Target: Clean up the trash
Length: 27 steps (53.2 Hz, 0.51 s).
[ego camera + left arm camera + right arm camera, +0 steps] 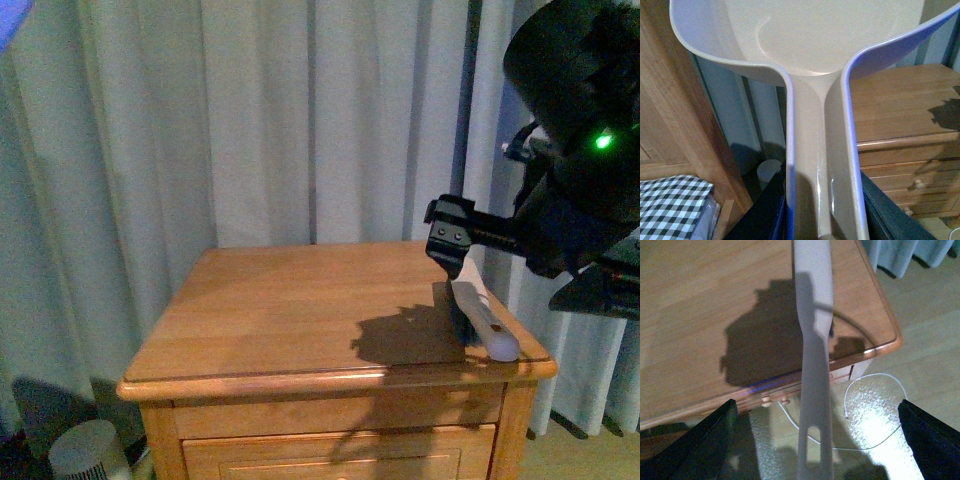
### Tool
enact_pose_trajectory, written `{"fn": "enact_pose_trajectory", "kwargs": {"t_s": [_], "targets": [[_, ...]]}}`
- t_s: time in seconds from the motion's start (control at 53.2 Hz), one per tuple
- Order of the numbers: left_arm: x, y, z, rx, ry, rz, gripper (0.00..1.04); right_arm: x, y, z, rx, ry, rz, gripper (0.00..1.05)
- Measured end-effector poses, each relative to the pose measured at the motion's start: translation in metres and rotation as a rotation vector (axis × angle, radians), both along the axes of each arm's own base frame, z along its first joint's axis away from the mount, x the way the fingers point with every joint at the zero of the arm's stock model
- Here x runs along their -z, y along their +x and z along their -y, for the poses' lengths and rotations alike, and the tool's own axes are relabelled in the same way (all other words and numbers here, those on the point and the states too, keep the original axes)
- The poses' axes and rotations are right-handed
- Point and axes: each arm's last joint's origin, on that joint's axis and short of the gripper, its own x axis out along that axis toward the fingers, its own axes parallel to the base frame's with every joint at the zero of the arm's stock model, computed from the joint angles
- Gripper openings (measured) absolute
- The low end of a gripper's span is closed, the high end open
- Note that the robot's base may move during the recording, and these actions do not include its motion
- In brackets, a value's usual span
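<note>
Front view only: the right hand [450, 235] is hanging over the tabletop's [290, 310] right edge, with the brush [487, 318] slanting below it, bristles down on the wood.
Right wrist only: its fingers [700, 440] are spreading wide at both lower corners, and the brush handle is running between them untouched.
Left wrist only: the left hand [822, 215] is pinching the dustpan [830, 30] handle, and a checked cloth [670, 200] is sitting lower left.
Dustpan scoop: showing bare pale plastic.
</note>
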Motion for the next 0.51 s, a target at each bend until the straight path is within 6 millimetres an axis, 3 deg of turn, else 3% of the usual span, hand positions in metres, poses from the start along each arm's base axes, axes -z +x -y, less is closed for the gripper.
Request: {"fn": "enact_pose_trajectory", "kwargs": {"t_s": [0.188, 0.508], "targets": [[0.000, 0.000, 0.000, 0.000, 0.000, 0.000, 0.27, 0.033, 0.022, -0.010, 0.054, 0.055, -0.110, 0.97], [0.000, 0.000, 0.000, 0.000, 0.000, 0.000, 0.27, 0.041, 0.039, -0.014, 0.087, 0.091, -0.143, 0.97]]}}
